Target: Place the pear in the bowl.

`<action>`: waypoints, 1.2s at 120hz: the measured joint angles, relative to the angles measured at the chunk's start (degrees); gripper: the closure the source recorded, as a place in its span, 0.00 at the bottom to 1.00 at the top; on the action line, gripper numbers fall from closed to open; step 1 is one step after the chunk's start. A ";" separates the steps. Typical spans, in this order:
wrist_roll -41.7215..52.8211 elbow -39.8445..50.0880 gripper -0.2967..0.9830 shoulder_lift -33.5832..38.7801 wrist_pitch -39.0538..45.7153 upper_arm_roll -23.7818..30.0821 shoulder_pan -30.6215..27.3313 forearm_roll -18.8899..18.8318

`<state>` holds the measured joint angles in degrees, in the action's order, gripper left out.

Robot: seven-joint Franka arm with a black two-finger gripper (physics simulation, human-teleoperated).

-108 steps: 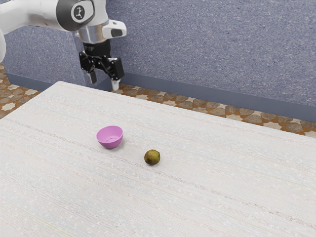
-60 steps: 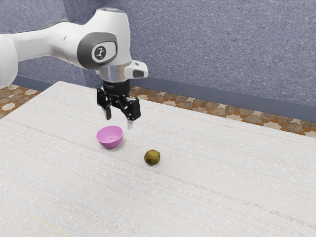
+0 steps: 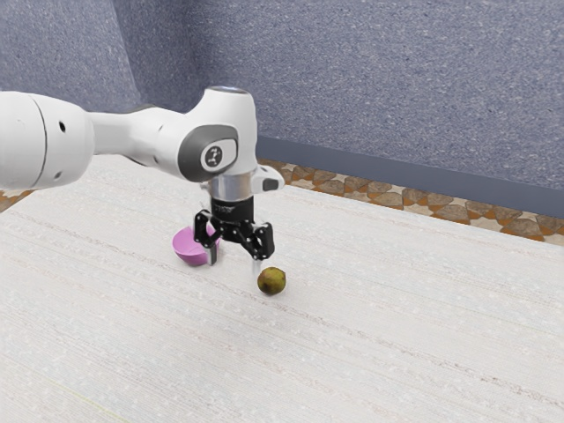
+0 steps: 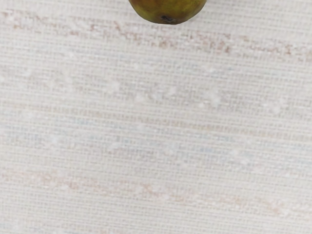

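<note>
Gripper (image 3: 234,261): fingers spread wide, holding nothing | pear (image 3: 271,281): on the table (image 3: 370,352), just off the gripper toward the exterior view's right | likely next: shift that way, descend

We find the whitish, faintly striped table (image 3: 370,352) brightly and evenly lit, the speckled blue-grey wall (image 3: 379,79) dimmer and darkening at its corner; the round olive-brown pear (image 3: 271,281) is shaded toward its underside.
</note>
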<state>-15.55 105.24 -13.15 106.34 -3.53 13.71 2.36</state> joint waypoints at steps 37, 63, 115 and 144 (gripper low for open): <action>1.48 -5.81 0.23 -8.17 5.62 -0.42 -0.61 1.69; 3.80 -8.58 0.23 -12.50 7.68 -0.34 -0.94 2.83; 8.76 -11.96 0.23 -18.71 9.59 -0.42 -2.25 5.00; 11.64 -16.19 0.23 -21.95 9.89 -0.37 -3.18 5.45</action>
<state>-3.91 89.06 -35.09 116.23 -3.90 10.53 7.81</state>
